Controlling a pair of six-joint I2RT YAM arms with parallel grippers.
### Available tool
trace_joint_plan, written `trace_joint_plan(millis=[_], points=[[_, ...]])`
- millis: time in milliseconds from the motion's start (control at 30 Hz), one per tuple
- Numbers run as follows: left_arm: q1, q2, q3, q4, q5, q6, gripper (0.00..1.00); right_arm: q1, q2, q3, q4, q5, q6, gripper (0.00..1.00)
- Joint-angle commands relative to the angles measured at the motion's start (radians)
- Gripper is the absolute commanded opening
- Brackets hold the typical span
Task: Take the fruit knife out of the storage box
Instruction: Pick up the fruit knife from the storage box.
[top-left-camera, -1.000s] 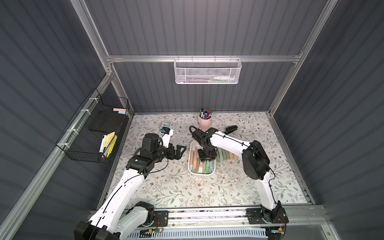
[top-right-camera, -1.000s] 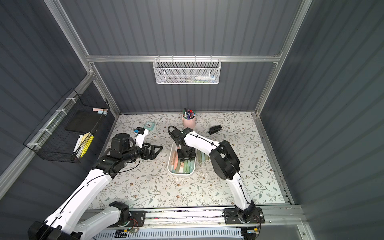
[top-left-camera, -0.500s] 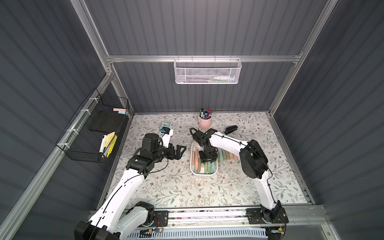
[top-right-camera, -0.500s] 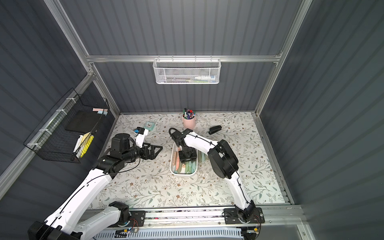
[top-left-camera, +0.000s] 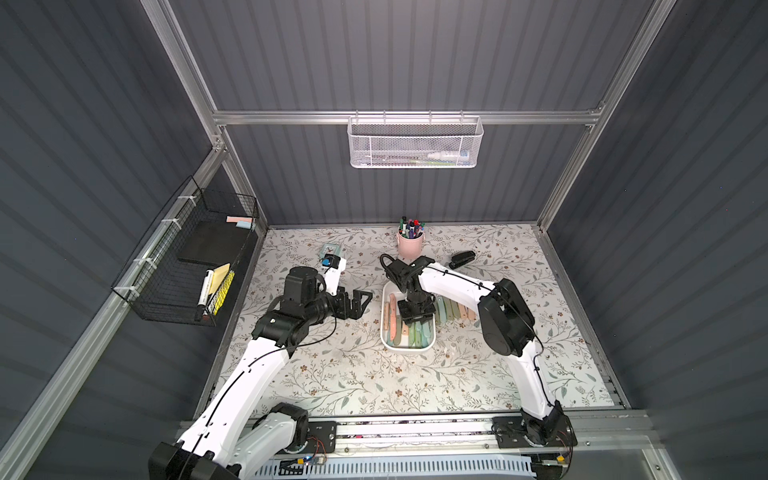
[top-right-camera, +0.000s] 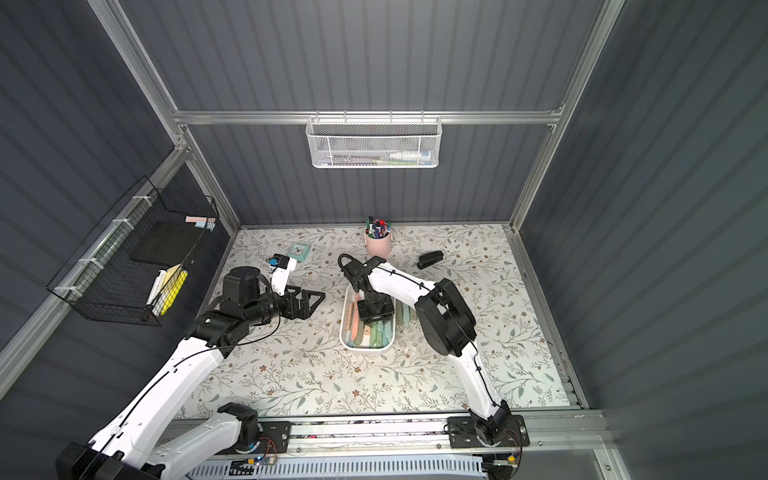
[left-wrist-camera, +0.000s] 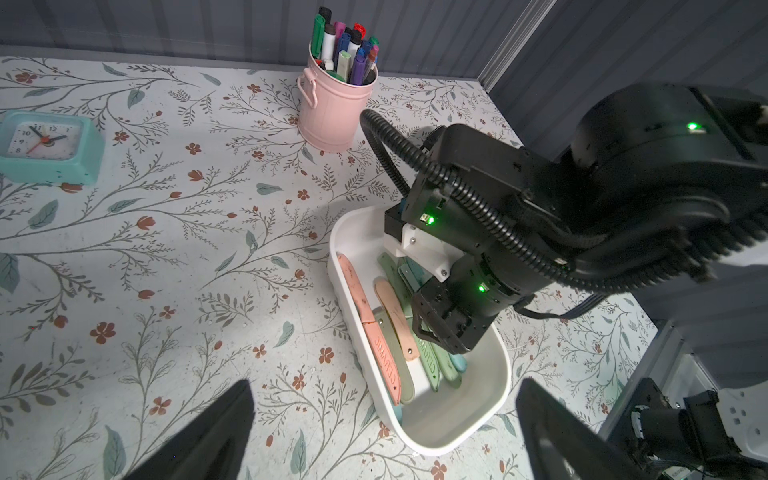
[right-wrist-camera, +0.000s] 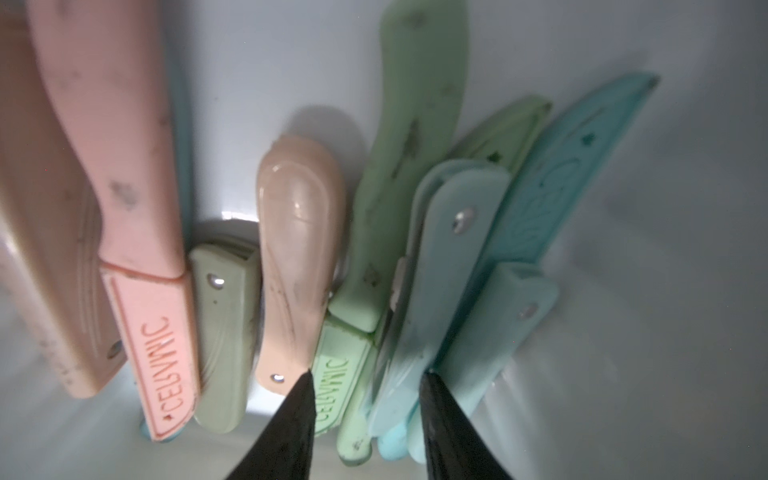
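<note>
Storage box (top-left-camera: 408, 349) under right claw (right-wrist-camera: 365, 374), half-open astride knives (right-wrist-camera: 453, 266), grip unclear; left claw (left-wrist-camera: 384, 382) wide, empty

Dark grey ribbed wall panels (top-left-camera: 395, 62) enclose 3 sides, framed by aluminium rails (top-left-camera: 291, 117). The surface (top-left-camera: 374, 382) is floral-patterned. A white mesh basket (top-left-camera: 414, 143) hangs at the back, a black wire basket (top-left-camera: 166, 289) on a side wall.

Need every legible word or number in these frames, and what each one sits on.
"CERAMIC": embossed on the pink knife sheath, middle letters unclear.
"CERAMIC": embossed on the green knife sheath, also unclear.
"10", "11", "12", "1", "8": dial of the teal clock; the other numerals are too blurred.
Too small to read: the label on the tube in the white mesh basket, and the markers.
</note>
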Motion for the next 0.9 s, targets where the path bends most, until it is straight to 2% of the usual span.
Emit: trace_joint_plan(millis=[0, 233, 333, 467, 867], points=[[0.004, -0.021, -0.006, -0.014, -0.013, 0.012, 0.99, -0.009, 0.035, 0.017, -0.039, 0.116, 0.011, 0.45], [0.004, -0.018, -0.006, -0.014, -0.013, 0.012, 0.99, -0.011, 0.043, 0.026, -0.034, 0.137, -0.001, 0.45], [0.004, -0.020, -0.005, -0.014, -0.014, 0.012, 0.99, -0.013, 0.043, 0.021, -0.020, 0.115, 0.000, 0.40], [0.004, -0.020, -0.006, -0.014, -0.015, 0.012, 0.99, -0.015, 0.043, 0.017, -0.005, 0.102, -0.003, 0.29], [0.004, -0.016, -0.006, -0.014, -0.014, 0.012, 0.99, -0.017, -0.026, -0.023, 0.059, 0.094, -0.006, 0.22]])
